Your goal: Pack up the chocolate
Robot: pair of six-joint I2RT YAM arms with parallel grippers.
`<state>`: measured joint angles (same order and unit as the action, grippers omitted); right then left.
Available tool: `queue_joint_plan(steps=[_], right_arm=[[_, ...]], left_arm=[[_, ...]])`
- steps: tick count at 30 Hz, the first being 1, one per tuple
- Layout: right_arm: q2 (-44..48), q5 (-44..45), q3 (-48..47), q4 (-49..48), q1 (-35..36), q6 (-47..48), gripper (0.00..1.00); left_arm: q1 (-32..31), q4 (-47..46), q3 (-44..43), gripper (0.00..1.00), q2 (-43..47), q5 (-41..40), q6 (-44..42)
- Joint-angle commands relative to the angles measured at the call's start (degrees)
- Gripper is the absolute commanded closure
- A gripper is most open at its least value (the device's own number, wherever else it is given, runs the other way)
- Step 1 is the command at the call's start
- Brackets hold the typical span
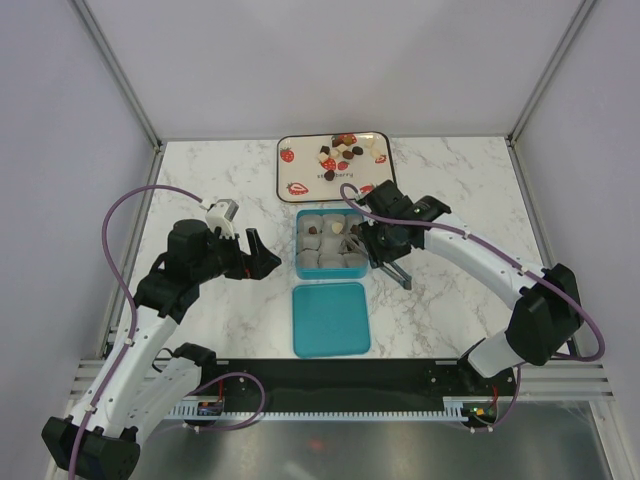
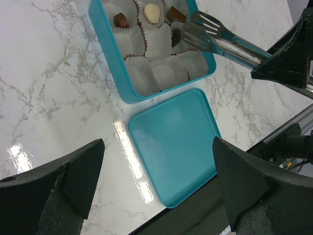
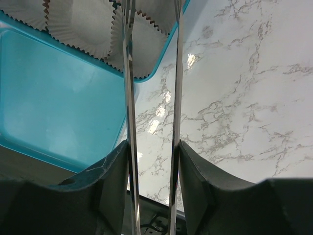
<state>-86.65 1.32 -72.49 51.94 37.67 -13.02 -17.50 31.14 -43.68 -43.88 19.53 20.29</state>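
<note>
Several small chocolates (image 1: 340, 150), dark, brown and white, lie on the strawberry-printed tray (image 1: 288, 170) at the back. The teal box (image 1: 298, 245) holds white liner cups. Four cups in it hold two brown chocolates (image 2: 121, 20), a white one (image 2: 152, 13) and a dark one (image 2: 177, 14). My right gripper (image 1: 380, 245) is shut on metal tongs (image 2: 205, 34), whose tips hover over the box's right side next to the dark chocolate. The tong arms (image 3: 128, 98) sit between its fingers (image 3: 107, 181). My left gripper (image 1: 262, 258) is open and empty left of the box, above the marble (image 2: 157, 147).
The teal lid (image 1: 331, 318) lies flat just in front of the box; it also shows in the left wrist view (image 2: 173, 142) and the right wrist view (image 3: 58, 98). Grey walls enclose the marble table (image 1: 450, 180). A black rail (image 1: 330, 400) runs along the near edge.
</note>
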Motion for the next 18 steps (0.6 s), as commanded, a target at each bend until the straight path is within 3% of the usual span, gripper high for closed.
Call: queue_joint_plan(steps=[1,10,18], right_arm=[[0.25,-0.26,-3.53,-0.09,0.39,0.36,0.51],[-0.88,-4.14,-11.7,0.0,0.3,0.8,0.52],[-11.68,7.45,-26.01,-0.35,0.21,3.34,0.52]], left_arm=[[-0.17,-0.55,0.09,0.0,0.2,-0.02,-1.31],[-0.17,-0.46,0.09,0.0,0.28,0.07,-1.31],[-0.17,-0.55,0.09,0.0,0.28,0.07,-1.4]])
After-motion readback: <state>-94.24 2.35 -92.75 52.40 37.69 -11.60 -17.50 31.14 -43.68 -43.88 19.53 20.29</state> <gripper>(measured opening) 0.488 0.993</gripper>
